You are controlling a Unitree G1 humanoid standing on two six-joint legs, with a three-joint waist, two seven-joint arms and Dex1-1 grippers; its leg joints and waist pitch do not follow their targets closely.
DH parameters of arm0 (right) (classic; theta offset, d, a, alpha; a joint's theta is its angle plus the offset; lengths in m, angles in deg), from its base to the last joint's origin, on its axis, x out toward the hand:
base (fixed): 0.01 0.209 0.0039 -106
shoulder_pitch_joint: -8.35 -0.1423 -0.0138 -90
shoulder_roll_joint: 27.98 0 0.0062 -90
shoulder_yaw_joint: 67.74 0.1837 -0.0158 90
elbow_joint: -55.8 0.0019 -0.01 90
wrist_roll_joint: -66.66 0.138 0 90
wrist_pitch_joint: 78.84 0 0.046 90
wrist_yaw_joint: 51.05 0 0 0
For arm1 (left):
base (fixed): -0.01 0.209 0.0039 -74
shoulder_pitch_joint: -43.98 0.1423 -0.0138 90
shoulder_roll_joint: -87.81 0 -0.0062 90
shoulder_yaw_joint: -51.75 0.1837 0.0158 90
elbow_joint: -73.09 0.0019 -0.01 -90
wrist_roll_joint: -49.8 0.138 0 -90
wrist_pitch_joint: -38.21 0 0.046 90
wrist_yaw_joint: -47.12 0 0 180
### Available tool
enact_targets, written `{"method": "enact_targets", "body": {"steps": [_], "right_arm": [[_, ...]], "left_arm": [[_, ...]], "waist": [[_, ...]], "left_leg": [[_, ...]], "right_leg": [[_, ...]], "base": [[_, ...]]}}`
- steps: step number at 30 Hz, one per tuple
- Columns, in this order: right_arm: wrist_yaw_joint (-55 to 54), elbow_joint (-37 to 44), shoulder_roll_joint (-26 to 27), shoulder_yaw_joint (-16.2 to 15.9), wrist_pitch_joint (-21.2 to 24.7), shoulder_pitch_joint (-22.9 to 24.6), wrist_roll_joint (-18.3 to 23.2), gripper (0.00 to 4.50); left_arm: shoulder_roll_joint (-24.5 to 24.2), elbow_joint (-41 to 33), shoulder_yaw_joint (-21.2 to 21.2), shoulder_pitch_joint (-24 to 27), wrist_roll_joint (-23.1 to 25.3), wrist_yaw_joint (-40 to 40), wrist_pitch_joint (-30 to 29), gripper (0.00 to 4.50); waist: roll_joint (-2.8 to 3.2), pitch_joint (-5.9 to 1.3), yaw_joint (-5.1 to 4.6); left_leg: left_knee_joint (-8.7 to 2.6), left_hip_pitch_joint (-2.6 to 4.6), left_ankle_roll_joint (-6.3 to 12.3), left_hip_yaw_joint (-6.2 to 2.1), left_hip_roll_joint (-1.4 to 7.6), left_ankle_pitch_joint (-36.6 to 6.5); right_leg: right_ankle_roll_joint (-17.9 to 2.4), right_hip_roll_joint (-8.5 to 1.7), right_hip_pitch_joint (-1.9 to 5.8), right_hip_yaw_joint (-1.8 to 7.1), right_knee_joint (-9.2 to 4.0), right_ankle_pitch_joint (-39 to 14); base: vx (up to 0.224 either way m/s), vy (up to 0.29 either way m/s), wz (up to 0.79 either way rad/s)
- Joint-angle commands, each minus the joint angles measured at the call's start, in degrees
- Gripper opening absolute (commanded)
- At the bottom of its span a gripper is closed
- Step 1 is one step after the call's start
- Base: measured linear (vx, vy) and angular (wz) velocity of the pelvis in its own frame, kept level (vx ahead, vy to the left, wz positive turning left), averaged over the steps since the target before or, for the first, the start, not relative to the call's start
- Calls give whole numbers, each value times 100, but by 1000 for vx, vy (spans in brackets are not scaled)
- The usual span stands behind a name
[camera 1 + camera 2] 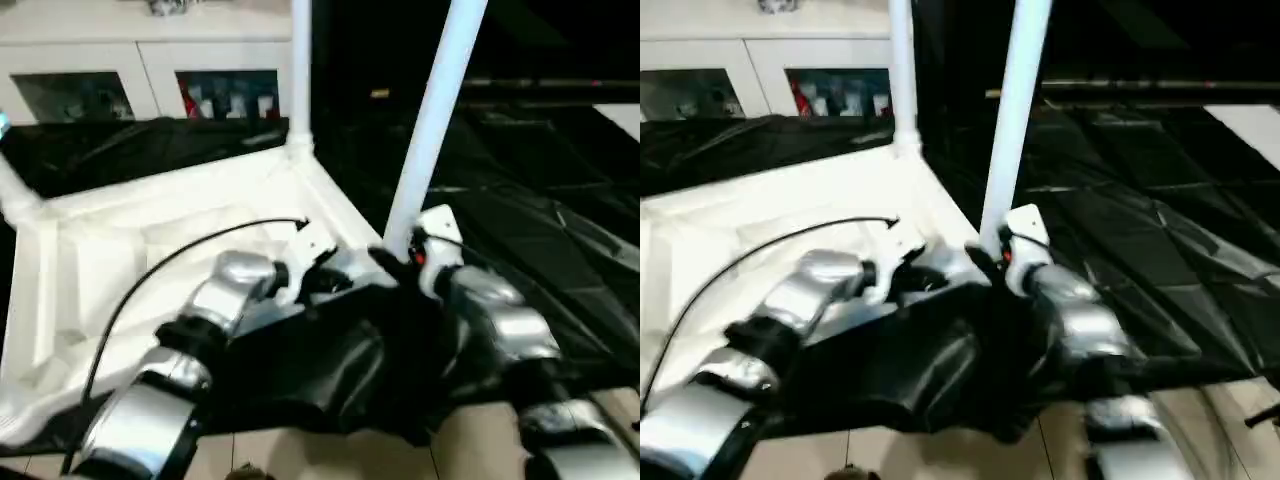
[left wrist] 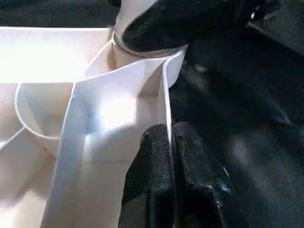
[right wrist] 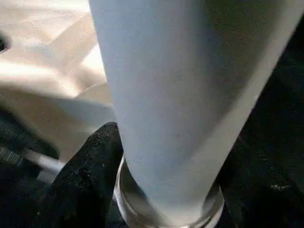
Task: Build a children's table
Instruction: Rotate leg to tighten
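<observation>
Two grippers at near corner of table top (image 1: 150, 215), which lies underside up. Left gripper (image 2: 170, 142) – fingers pinched shut on thin rim wall beside corner socket. Right gripper (image 1: 400, 262) nearer leg (image 1: 432, 125) – fingers straddle its base; clamped or loosening, cannot tell. Leg's long axis leans off vertical, foot at socket. Farther back, second leg (image 1: 300, 75) upright in far corner.

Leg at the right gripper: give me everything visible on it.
The leg is a long, smooth white tube, plastic by the look of it. It stands tilted, its top leaning to the right and running out past the picture's upper edge. Its foot sits at the near right corner socket of the upturned white tabletop. The right gripper has a black finger on each side of the tube near its base, above a ring-like collar.
</observation>
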Motion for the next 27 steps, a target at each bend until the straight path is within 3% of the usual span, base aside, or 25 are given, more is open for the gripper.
{"method": "enact_targets", "body": {"steps": [1,4,8,10,12,18,24,27], "right_arm": [[930,498,-282,-357,135,168,235,296],[1743,954,-729,-582,322,308,398,296],[2209,1013,-859,-746,333,315,323,296],[2335,994,-874,-816,362,295,314,296],[2379,975,-868,-859,359,277,304,283],[2479,972,-861,-958,417,222,334,238],[2506,1033,-823,-885,510,282,397,217],[2219,985,-695,-774,538,354,400,213]], "left_arm": [[-142,-417,168,66,-250,890,185,0],[-479,-703,289,208,-391,1641,30,0],[-651,-865,315,300,-470,1971,-98,0],[-652,-890,290,311,-478,1953,-100,0],[-654,-909,276,318,-471,1924,-99,0],[-640,-947,245,317,-461,1795,-83,0],[-573,-891,193,253,-421,1630,-53,0],[-420,-607,49,99,-332,1055,-14,0]], "waist": [[-11,-401,49],[-14,-387,73],[-34,-359,131],[-23,-346,131],[-52,-347,143],[-40,-361,156],[-41,-359,164],[-21,-356,185]], "left_leg": [[-276,95,362,-25,163,-952],[-276,91,432,-16,187,-1020],[-310,108,269,-21,204,-1307],[-328,126,165,-21,202,-1481],[-336,115,136,-27,201,-1484],[-316,88,159,-31,185,-1267],[-316,100,143,-30,185,-1351],[-313,111,117,-25,184,-1384]], "right_leg": [[-1271,-345,302,279,-331,39],[-1338,-349,279,279,-328,-19],[-1343,-370,247,283,-359,-581],[-1273,-379,226,293,-397,-900],[-1236,-390,235,296,-397,-1002],[-1213,-384,243,292,-373,-775],[-1213,-385,238,291,-385,-869],[-1200,-376,222,300,-401,-897]], "base": [[0,0,0],[0,0,0],[0,0,0],[0,0,0],[0,0,0],[0,0,0],[0,0,0],[0,0,0]]}}
